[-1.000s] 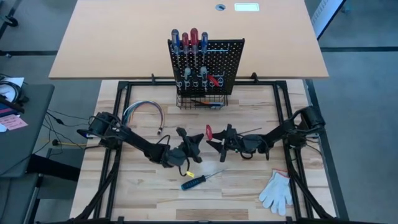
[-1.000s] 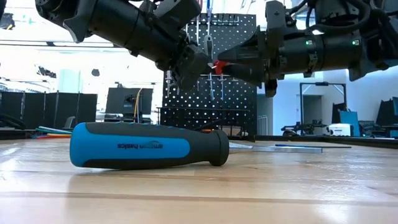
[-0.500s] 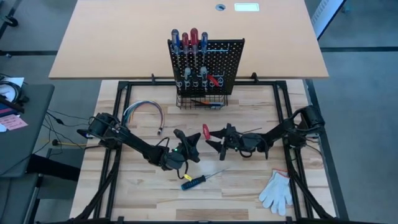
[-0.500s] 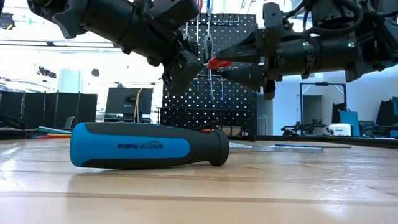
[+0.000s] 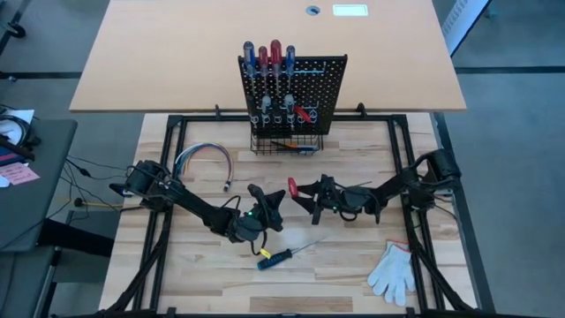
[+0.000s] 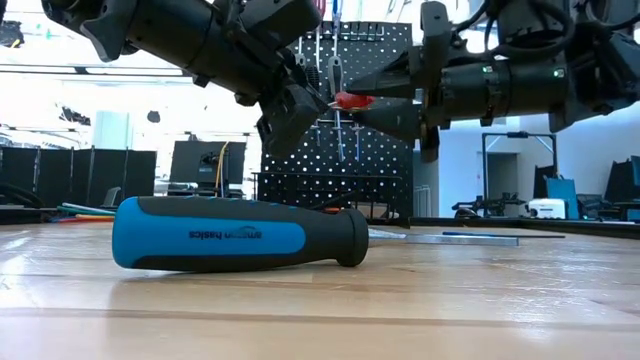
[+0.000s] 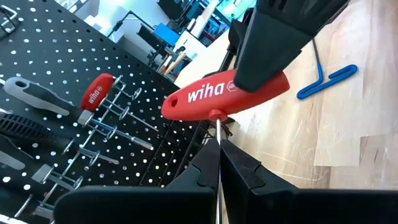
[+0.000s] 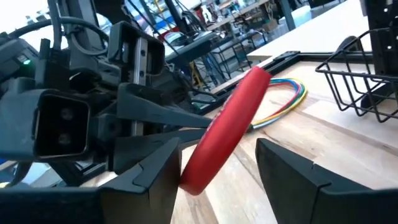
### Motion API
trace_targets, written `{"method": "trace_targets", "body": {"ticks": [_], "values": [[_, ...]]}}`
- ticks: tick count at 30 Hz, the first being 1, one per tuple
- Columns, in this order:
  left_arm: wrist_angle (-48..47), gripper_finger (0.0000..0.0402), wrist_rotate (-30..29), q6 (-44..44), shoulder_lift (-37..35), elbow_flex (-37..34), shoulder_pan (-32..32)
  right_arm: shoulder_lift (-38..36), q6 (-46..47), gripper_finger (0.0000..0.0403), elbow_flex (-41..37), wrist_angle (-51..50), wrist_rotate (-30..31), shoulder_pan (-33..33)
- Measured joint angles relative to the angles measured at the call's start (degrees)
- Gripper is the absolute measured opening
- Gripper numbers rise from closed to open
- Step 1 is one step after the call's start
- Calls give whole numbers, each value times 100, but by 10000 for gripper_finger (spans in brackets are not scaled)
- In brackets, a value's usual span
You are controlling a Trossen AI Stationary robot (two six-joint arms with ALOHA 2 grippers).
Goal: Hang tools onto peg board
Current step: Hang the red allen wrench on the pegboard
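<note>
Four screwdrivers (image 5: 267, 58) atop peg board (image 5: 318, 88), one blue-handled screwdriver (image 5: 273, 258) on table.

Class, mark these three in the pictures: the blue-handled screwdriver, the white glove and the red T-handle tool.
blue-handled screwdriver (image 6: 210, 235), low view, middle of its handle.
white glove (image 5: 394, 269), high view, its palm.
red T-handle tool (image 7: 217, 96), left wrist view, middle of the red grip.

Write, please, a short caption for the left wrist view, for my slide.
Shut left gripper holds the thin shaft of a red T-handle tool, with the right gripper's finger over its handle, near the peg board.
</note>
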Motion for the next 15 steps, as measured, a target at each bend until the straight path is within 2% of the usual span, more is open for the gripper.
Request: {"method": "trace_targets", "body": {"ticks": [3, 10, 15], "values": [[0, 0, 0, -3, 0, 0, 0, 0, -150, 169, 0, -9, 0, -8], [-9, 0, -14, -135, 0, 0, 9, 0, -289, 53, 0, -23, -17, -15], [-391, 9, 208, -171, -7, 0, 55, -32, -682, 41, -18, -90, -7, 55]]}}
